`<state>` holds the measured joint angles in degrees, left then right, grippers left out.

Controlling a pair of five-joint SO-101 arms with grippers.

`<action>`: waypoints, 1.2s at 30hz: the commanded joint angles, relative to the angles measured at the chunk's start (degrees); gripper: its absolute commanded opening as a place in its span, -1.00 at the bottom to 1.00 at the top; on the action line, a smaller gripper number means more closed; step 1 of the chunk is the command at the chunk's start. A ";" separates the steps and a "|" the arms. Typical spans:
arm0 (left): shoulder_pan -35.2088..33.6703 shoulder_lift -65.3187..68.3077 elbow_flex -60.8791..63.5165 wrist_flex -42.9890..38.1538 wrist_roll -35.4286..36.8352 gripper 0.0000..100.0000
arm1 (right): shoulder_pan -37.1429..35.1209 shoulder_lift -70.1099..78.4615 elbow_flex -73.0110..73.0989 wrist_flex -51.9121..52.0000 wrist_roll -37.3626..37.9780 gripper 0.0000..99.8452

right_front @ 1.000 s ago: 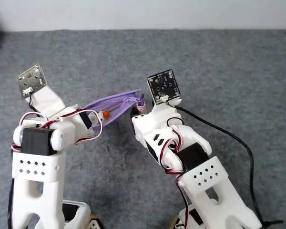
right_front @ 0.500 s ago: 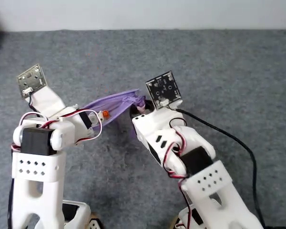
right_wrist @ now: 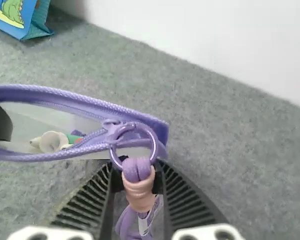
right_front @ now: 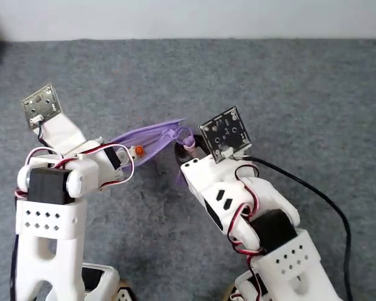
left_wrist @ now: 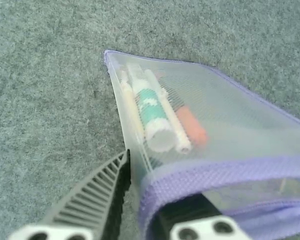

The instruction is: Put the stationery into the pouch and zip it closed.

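Zipping step in hand: stationery [left_wrist: 160, 117] (white-green tube, orange marker etc.) sits inside translucent plastic pouch [right_front: 147, 139] w/ purple zip trim, slung above grey carpet [right_front: 288, 81]. Left gripper [left_wrist: 150, 200] at one end of pouch, clamped on its purple edge. Right gripper [right_wrist: 137, 197] at opposite end of pouch, pinched tight on purple-pink zip-pull tassel [right_wrist: 137, 175]. Mouth looks open beyond slider, so next probably: draw pull along teeth toward left-held end, left bracing.

Right gripper [right_wrist: 136, 172] closed on zipper pull [right_wrist: 133, 146] and rose slightly
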<state>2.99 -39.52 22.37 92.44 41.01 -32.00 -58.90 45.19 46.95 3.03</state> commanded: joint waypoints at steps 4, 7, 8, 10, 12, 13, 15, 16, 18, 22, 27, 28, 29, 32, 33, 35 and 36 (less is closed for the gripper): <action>6.86 -5.63 -1.98 5.54 -2.64 -0.71 | 4.44 -2.15 -3.25 -1.54 1.49 -0.99; 10.02 -8.79 -2.15 7.47 -2.64 -0.40 | 5.49 -1.80 -3.25 -3.65 3.25 -0.99; 11.25 -10.11 -2.24 7.74 -2.64 -0.30 | 5.67 -1.54 -3.25 -4.26 3.96 -0.99; 13.27 -13.36 -2.24 7.56 -2.55 -0.16 | 6.46 -1.27 -3.25 -6.11 4.84 -0.99; 13.80 -16.09 -2.33 7.56 -2.55 -0.11 | 7.43 -0.57 -3.25 -7.96 5.98 -0.99; 13.80 -17.23 -2.33 7.56 -2.64 -0.11 | 7.96 -0.13 -3.25 -8.92 6.68 -0.99; 13.80 -19.34 -2.86 7.65 -2.64 -0.11 | 8.66 0.84 -3.34 -11.30 7.82 -0.99; 13.80 -20.22 -3.74 7.82 -2.64 -0.11 | 9.10 1.36 -3.34 -12.79 8.53 -0.99; 13.54 -21.71 -6.02 7.56 -2.55 -0.11 | 9.54 2.24 -3.52 -16.31 9.67 -0.99; 6.77 -23.12 -10.86 6.68 -3.34 -0.11 | 9.63 2.95 -3.52 -22.02 12.40 -0.99; 0.00 -23.30 -12.26 6.68 -8.62 -0.11 | 9.01 2.59 -4.48 -22.37 15.56 -0.99; -0.09 -23.30 -12.09 6.95 -9.23 -0.11 | 8.84 2.59 -5.54 -22.37 16.09 -0.99; 0.00 -23.30 -12.09 7.74 -9.85 -0.11 | 8.75 2.59 -6.77 -22.37 16.09 -0.99; 0.18 -23.21 -10.33 8.09 -11.96 -0.11 | 6.99 3.12 -10.73 -22.20 16.35 -0.99; 0.62 -23.21 -9.54 8.09 -12.84 -0.11 | 6.20 3.12 -11.60 -21.76 17.49 -0.99; 2.46 -23.21 -7.96 8.09 -14.51 -0.17 | 3.91 2.86 -12.92 -19.21 20.75 -0.99; 3.78 -23.21 -7.34 8.09 -14.86 -0.21 | 2.59 2.68 -13.36 -17.98 21.89 -0.99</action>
<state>4.40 -62.64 14.29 99.38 28.09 -26.29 -55.47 37.27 27.34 21.76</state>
